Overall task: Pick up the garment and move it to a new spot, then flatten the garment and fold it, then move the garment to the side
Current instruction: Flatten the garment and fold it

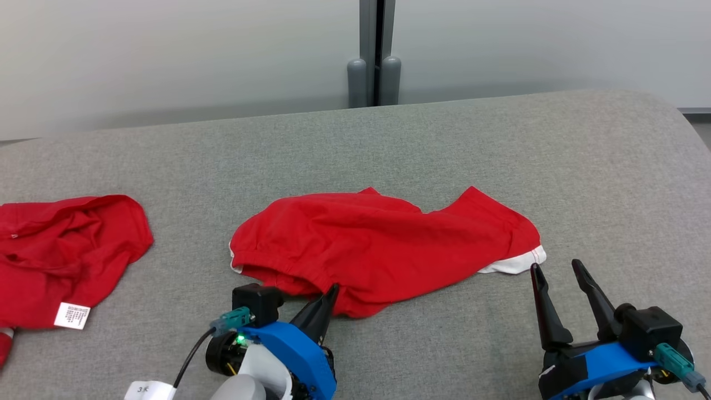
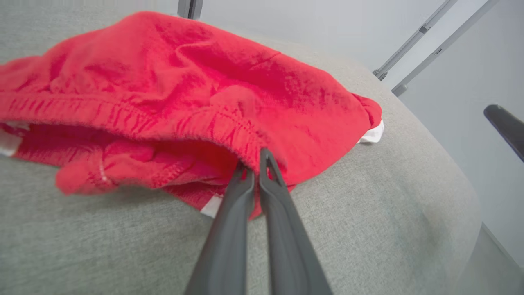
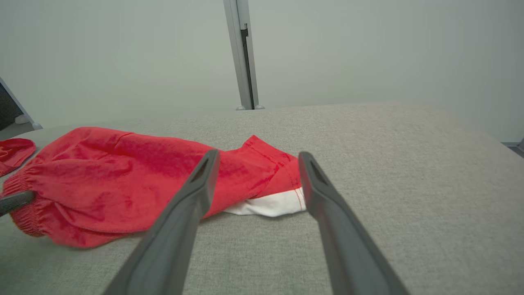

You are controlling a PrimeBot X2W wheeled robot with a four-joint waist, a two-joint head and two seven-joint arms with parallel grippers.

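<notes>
Left end effector (image 2: 254, 164) clenches the garment (image 1: 383, 244) by its waistband, six o'clock edge, mid counter (image 1: 444, 139); right end effector (image 1: 557, 271) gapes at four o'clock. Thin pinch: fabric could slip out on lifting.

the left gripper (image 2: 254, 166), with its two long dark fingers, is reaching forward low, fingers pinching together on the gathered hem of the red cloth garment (image 2: 184, 82). the right gripper (image 1: 555, 268) is holding its dark fingers spread wide, pointing forward.
</notes>
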